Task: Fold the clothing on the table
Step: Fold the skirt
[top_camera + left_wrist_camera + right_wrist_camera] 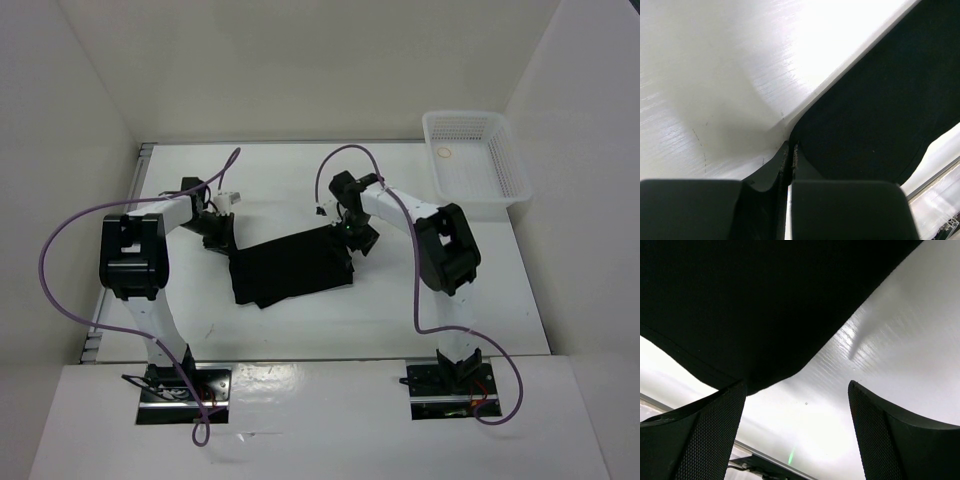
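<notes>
Black clothing [293,268] lies flat on the white table [400,310], a rough rectangle skewed at an angle. We place everything else against the clothing.

The left end effector [218,232] is at the clothing's far left corner. In the left wrist view it [790,150] is closed tight with no gap, and the clothing [875,115] edge runs straight into the fingertips [783,156]. We read that as pinched on the fabric.

The right end effector [352,235] is at the clothing's near right corner. In the right wrist view it [797,390] is spread wide and holding nothing. A rounded clothing [765,305] corner sits just ahead of its mesh-textured fingers [715,435], nearest the left one, with bare table [890,340] between them.

The white mesh basket [475,165] is well apart from the clothing, off its far right, at the table's edge. There is a small round item [446,153] inside; we cannot tell what it is.
</notes>
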`<state>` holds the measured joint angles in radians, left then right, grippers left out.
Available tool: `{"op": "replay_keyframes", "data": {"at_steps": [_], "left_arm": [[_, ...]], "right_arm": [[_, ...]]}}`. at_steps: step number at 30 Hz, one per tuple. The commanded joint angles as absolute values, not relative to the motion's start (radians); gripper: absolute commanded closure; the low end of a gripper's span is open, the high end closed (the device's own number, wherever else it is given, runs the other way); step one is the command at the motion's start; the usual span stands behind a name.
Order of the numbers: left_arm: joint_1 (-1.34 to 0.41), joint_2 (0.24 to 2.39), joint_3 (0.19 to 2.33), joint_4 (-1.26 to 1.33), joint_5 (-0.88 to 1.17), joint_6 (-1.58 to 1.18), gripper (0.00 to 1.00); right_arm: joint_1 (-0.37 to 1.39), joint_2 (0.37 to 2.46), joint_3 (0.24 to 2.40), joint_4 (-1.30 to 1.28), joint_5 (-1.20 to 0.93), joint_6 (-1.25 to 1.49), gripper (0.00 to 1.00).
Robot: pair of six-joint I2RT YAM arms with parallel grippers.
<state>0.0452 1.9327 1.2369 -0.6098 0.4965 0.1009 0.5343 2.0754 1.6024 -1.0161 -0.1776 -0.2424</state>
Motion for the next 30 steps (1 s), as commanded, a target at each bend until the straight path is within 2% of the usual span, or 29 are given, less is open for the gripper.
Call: {"op": "replay_keyframes", "data": {"at_steps": [1, 13, 19, 30], "left_arm": [[0.054, 1.917, 1.227, -0.591, 0.440, 0.115, 1.00], [0.054, 1.917, 1.218, -0.591, 0.440, 0.115, 1.00], [0.054, 1.927, 1.218, -0.591, 0.440, 0.115, 1.00], [0.054, 1.936, 1.218, -0.591, 0.431, 0.115, 1.00]], "right_arm": [[0.541, 2.089, 1.629, -0.999, -0.201, -0.225, 0.14], [0.632, 2.062, 1.738, -1.018, -0.239, -0.225, 0.14], [0.641, 2.085, 1.756, -1.048, -0.353, -0.261, 0.14], [0.641, 2.230, 1.687, -1.014, -0.330, -0.299, 0.14]]}}
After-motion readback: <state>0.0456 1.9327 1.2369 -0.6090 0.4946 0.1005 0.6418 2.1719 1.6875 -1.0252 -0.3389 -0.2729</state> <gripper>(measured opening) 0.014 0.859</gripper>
